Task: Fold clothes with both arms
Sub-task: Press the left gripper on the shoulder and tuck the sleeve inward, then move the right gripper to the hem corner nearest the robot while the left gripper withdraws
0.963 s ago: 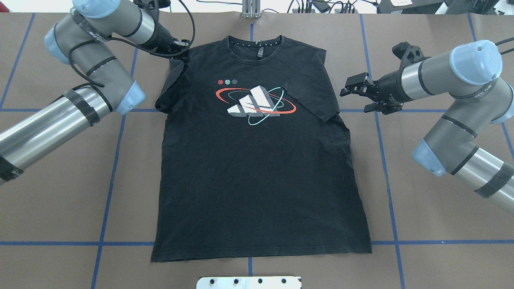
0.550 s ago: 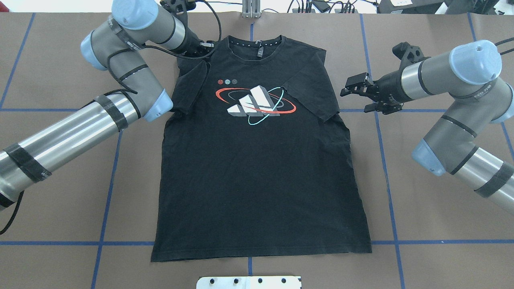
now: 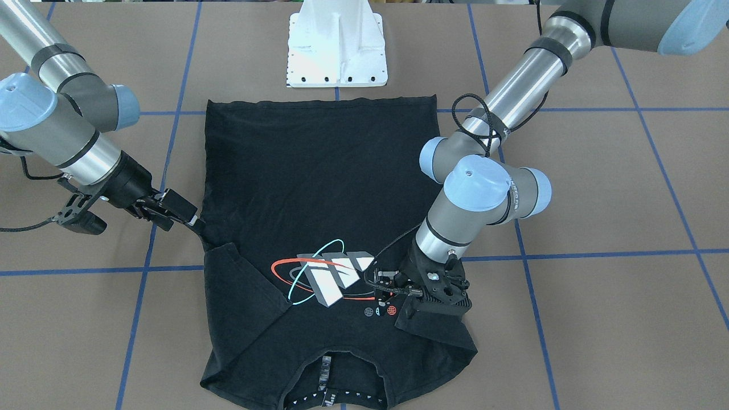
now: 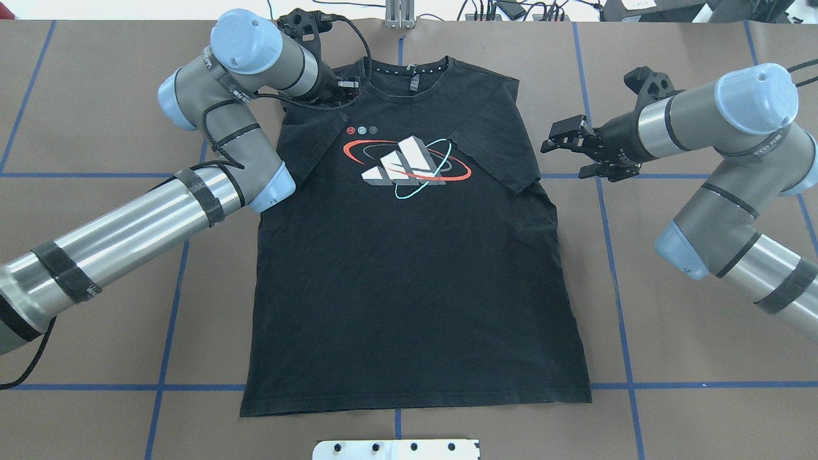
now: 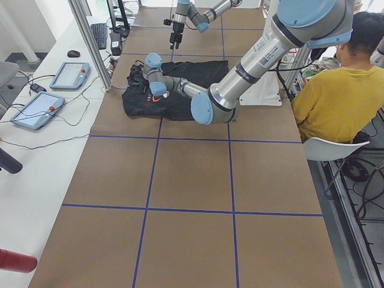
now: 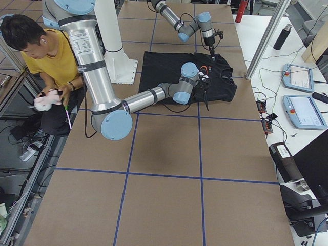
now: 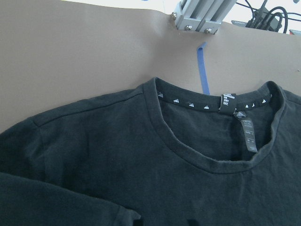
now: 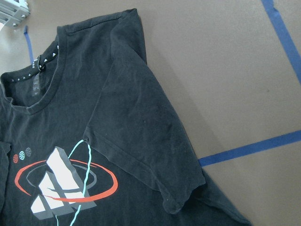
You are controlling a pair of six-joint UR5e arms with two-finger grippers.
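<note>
Black T-shirt (image 4: 409,287) spread flat on brown table (image 4: 703,383), print up; collar at 12 o'clock, hem at 6 in overhead view.

Step in hand, as judged: second sleeve fold. Left sleeve (image 4: 313,137) turned in over chest, flap edge just beside three dots (image 4: 362,130), at 10 o'clock of block logo (image 4: 406,163). Left gripper (image 4: 348,86) at 11 o'clock of logo, close by collar. Fingers opening, letting go of sleeve's shoulder end. Tips mostly hidden under wrist. Right gripper (image 4: 569,153) at 3 o'clock of logo, just off right sleeve (image 4: 505,147). Fingers spread wide, nothing held, no contact with cloth. Right sleeve already folded in over chest.

Next move, by judgement: lift left gripper away from flap without dragging cloth. Risk: flap springing back or bunching over print.

Count: one T-shirt; two sleeves, both turned in; one logo; three dots; two arms (image 4: 128,236); two grippers; one white pedestal base (image 3: 338,48) beyond hem at 6 o'clock; one seated person (image 5: 336,90) in side views.
</note>
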